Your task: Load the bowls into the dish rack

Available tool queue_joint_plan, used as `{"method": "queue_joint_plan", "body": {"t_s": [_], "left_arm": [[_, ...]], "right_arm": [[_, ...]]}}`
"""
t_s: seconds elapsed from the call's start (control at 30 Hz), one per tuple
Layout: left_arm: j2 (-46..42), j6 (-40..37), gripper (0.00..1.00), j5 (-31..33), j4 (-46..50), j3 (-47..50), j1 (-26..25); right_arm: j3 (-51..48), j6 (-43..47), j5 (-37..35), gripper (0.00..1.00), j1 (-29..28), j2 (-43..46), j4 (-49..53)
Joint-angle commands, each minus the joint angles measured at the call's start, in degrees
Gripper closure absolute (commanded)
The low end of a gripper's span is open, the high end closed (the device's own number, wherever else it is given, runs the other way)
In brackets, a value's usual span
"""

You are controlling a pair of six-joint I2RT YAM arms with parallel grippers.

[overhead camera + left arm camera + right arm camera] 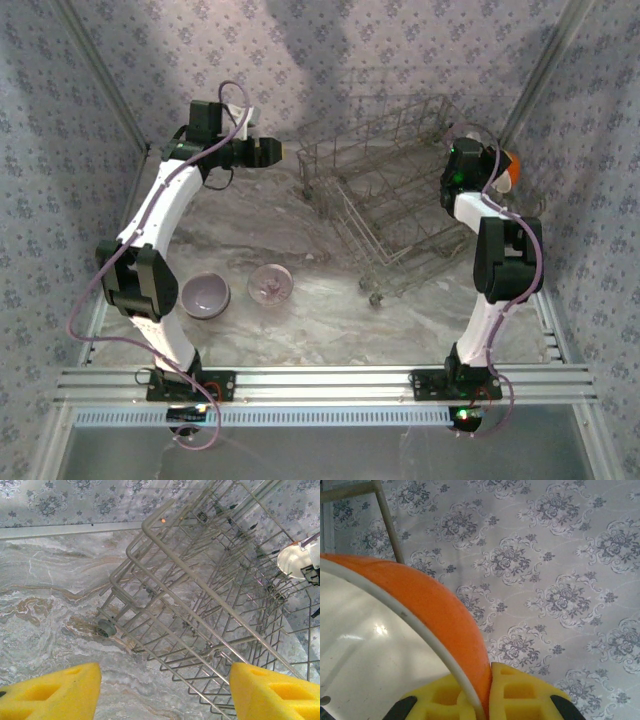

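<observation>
The grey wire dish rack (pixel 385 205) stands at the back, right of the middle. My right gripper (pixel 487 695) is shut on the rim of an orange bowl (pixel 437 612) with a white inside, held up at the rack's far right side (pixel 511 168). That bowl's pale inside also shows beyond the rack (pixel 200 590) in the left wrist view (pixel 295 560). My left gripper (pixel 272 152) hovers left of the rack, open, with nothing between its yellow fingers (pixel 50 695). A lavender bowl (pixel 205 296) and a pink bowl (pixel 270 284) sit upright on the table near the left arm.
The marble tabletop (pixel 330 310) is walled by patterned cloth at the back, left and right. A small grey wheel (pixel 106 628) sits at the rack's near corner. An aluminium rail (pixel 320 380) runs along the front edge.
</observation>
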State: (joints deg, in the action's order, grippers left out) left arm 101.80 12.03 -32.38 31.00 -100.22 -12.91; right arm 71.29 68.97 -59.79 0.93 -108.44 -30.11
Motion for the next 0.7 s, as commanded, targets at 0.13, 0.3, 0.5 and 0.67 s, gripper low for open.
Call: {"method": "queue_joint_plan", "body": {"t_s": [0.13, 0.3, 0.5, 0.67], "left_arm": [[-1.25, -0.69, 0.31, -1.19, -0.51, -1.14, -0.28], [-1.60, -0.65, 0.31, -1.18, -0.59, -0.96, -0.28], [-2.03, -0.67, 0.31, -1.03, -0.62, -0.86, -0.28], [-2.38, -0.86, 0.31, -0.84, -0.51, -0.76, -0.28]], "right_arm": [[5.08, 3.64, -0.77, 1.00, -0.05, 0.43, -5.49], [6.56, 5.50, -0.51, 1.00, -0.88, 0.16, -6.83], [7.29, 7.64, -0.26, 1.00, -1.54, 0.19, -8.12], [6.83, 8.22, -0.06, 1.00, -1.98, 0.60, -7.44]]}}
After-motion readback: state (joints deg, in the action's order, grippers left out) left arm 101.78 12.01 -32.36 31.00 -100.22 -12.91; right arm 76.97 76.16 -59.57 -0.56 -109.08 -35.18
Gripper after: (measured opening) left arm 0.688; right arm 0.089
